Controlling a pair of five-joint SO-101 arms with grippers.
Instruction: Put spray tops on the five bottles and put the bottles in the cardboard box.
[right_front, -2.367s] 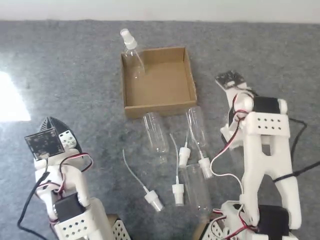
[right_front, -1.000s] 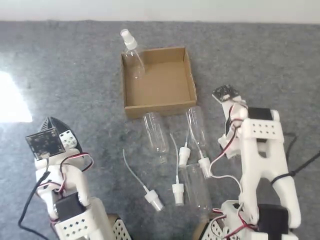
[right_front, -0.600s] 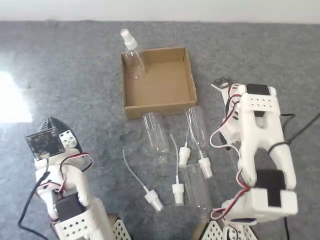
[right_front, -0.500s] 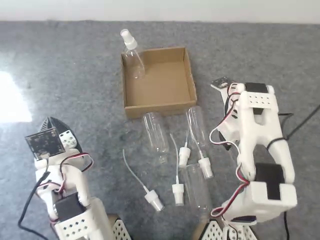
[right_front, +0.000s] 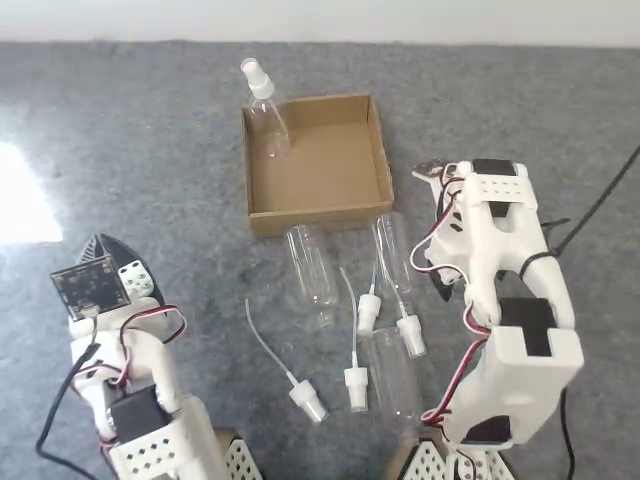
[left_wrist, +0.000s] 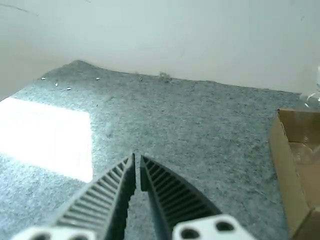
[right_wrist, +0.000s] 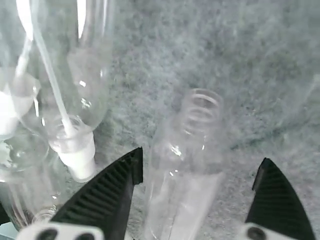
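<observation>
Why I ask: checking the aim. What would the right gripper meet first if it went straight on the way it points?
Probably the uncapped clear bottle lying between the open fingers of the right gripper; nothing seems nearer, though depth is unclear.

Cardboard box (right_front: 320, 170) on the bench (right_front: 140, 150), far side; capped bottle (right_front: 268, 120) leans in its far-left corner, top over the rim; left bottle (right_front: 312, 262) and right bottle (right_front: 393, 250) lie just before the box's near wall; spray tops (right_front: 356, 385) scattered nearer still; near bottle (right_front: 395, 380) beside them; right gripper (right_wrist: 200, 157) straddles a topless bottle (right_wrist: 187, 145) right of the cluster.
</observation>
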